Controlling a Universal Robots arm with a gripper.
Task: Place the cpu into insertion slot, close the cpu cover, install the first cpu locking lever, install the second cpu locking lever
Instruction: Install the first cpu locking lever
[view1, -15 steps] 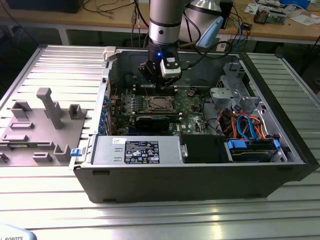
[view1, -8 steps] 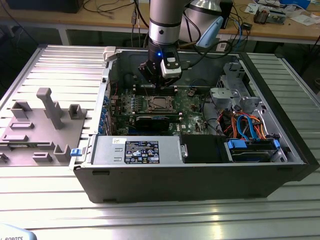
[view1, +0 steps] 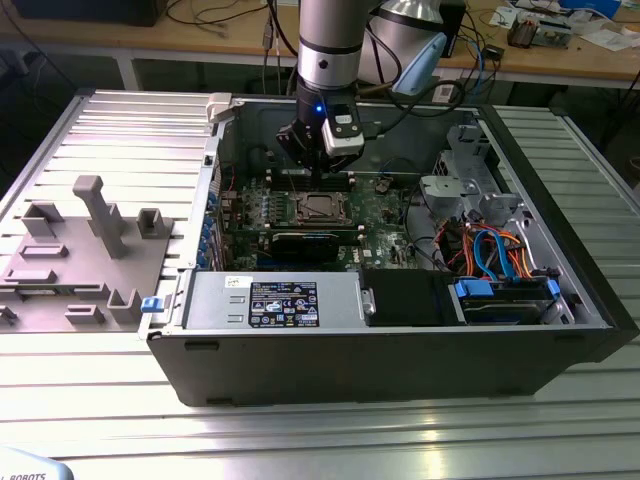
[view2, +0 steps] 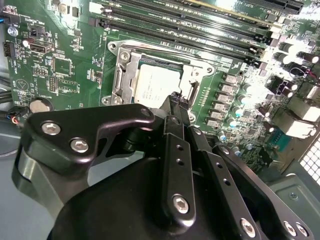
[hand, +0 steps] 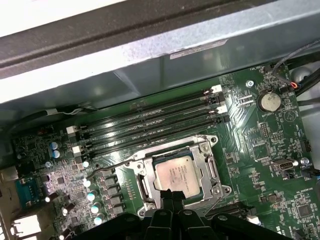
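A: Where is the small flat square cpu with the dull silver metal top (hand: 174, 173)?

B: It lies flat in the square dark insertion slot with the pale metal rim (hand: 211, 170) on the green circuit board (hand: 260, 145), seen in both wrist views; the thin silvery cpu cover frame (view2: 125, 80) sits down around it, the chip showing through its window.

A: And the black tool (view2: 176, 97)?

B: Its tips stand together, nothing between them, at the chip's edge just above the cover; whether they touch it I cannot tell.

A: What crowds the spot?

B: Four long black memory slots (hand: 150, 127) run just beside the socket; a row of small grey square components and silver capacitors (hand: 97, 197) lines another side; a round silver coin battery (hand: 269, 101) sits well apart near the board's edge.

A: And in the exterior view?

B: The grey-and-silver arm (view1: 328, 50) reaches down into the open black computer case (view1: 400, 350) on the ribbed metal desk (view1: 120, 130); a silver power supply box with a dark label (view1: 275, 300) lies at the near side; orange and blue cables (view1: 490, 250) bunch toward the exterior view's right; a grey moulded fixture tray (view1: 80, 250) rests on the desk at the exterior view's left.
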